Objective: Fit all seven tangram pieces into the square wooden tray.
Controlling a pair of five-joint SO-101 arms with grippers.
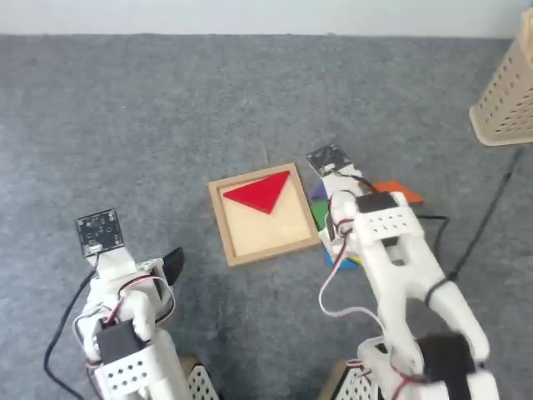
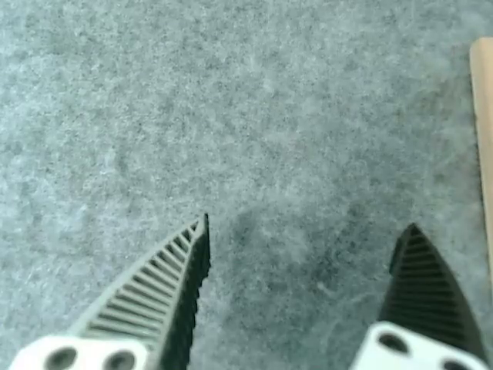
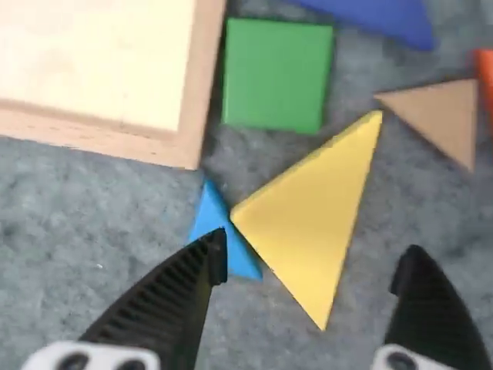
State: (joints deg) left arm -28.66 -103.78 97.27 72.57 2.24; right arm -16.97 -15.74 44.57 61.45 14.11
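The tray (image 1: 268,233) sits mid-frame in the high view, with the red triangle (image 1: 260,193) lying in its upper part. The other pieces lie on the carpet (image 1: 125,125) just right of it, where the right gripper (image 3: 316,247), jaws wide, hangs over the yellow triangle (image 3: 308,223), which touches a small blue triangle (image 3: 212,217), with the green square (image 3: 277,73), a tan triangle (image 3: 439,116) and a dark blue piece (image 3: 370,15) near. The left gripper (image 2: 308,231), at lower left, hangs with jaws wide over carpet, apart from the tray.

We hold left arm folded back, wrist angled down, left gripper (image 2: 308,223) with jaws spread wide. Right arm stretched farther forward, right gripper (image 3: 316,240) pointing down, jaws likewise wide apart.
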